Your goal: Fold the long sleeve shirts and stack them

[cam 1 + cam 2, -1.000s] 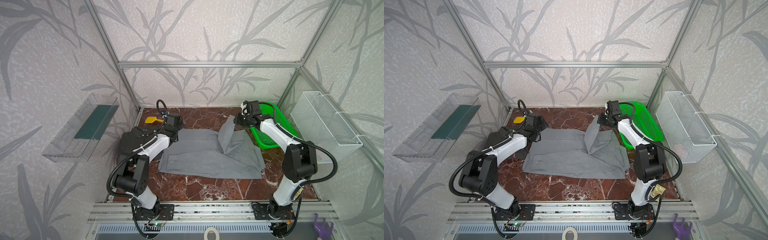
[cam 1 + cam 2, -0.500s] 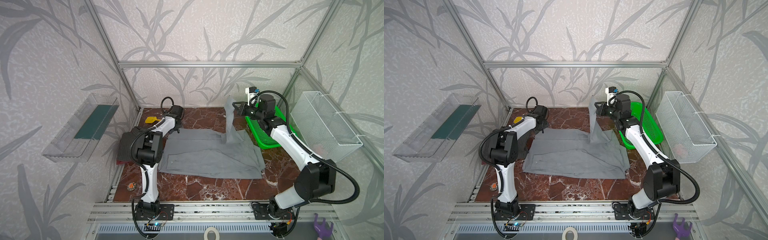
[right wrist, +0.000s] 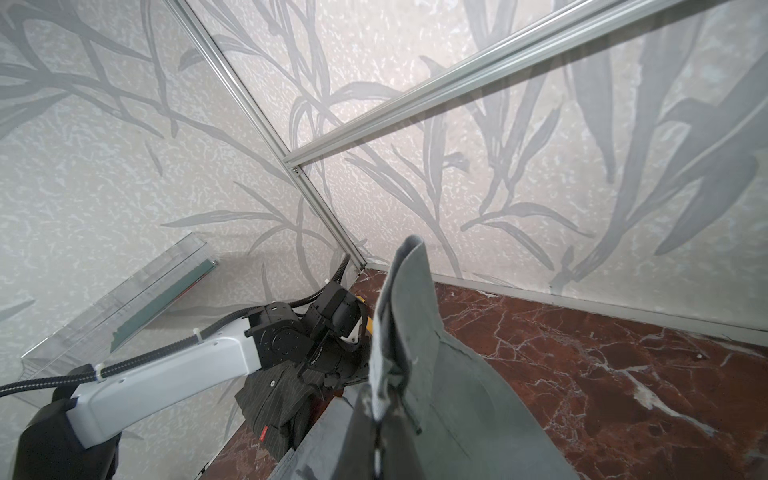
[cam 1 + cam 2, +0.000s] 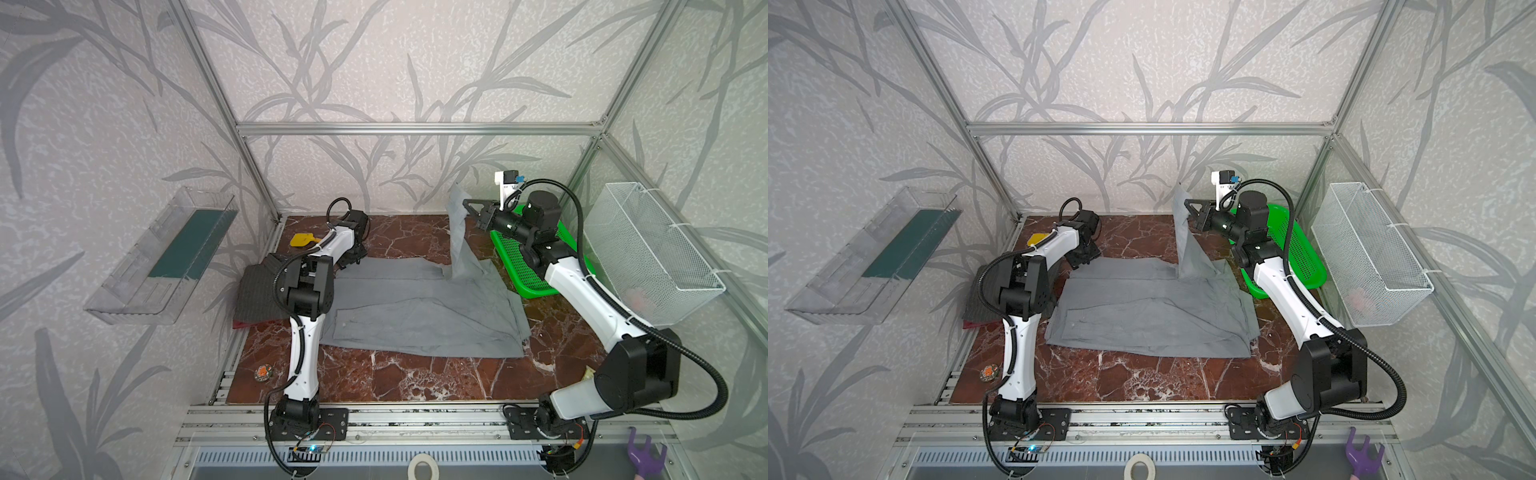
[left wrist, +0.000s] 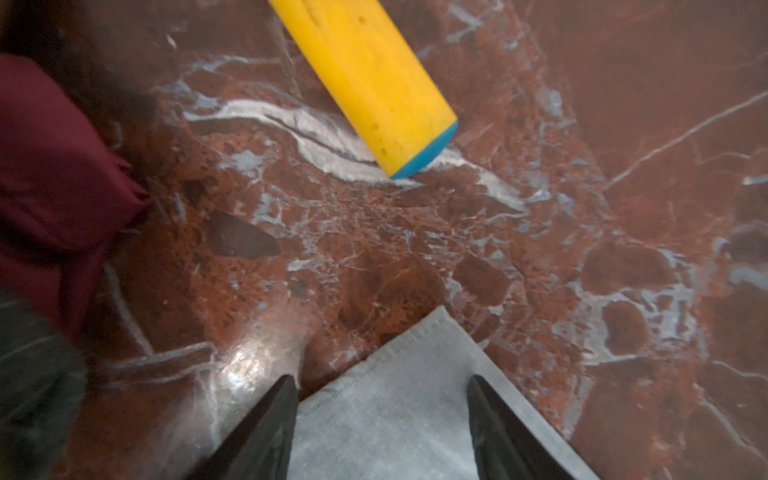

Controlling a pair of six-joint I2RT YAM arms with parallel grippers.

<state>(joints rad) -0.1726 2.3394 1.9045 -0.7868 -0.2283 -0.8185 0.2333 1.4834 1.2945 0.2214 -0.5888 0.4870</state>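
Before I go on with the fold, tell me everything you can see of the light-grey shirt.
The light-grey shirt is plain woven-looking cloth, spread mostly flat and creased on the marble table. One long strip, probably a sleeve, stands lifted at the far right, pinched in the shut right gripper. Its far-left corner, with a stitched hem, lies flat between the open jaws of the left gripper, not gripped. The left arm hides its left edge.

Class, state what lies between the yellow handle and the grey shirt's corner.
Bare marble table; the left wrist view shows nothing between yellow handle and grey shirt.
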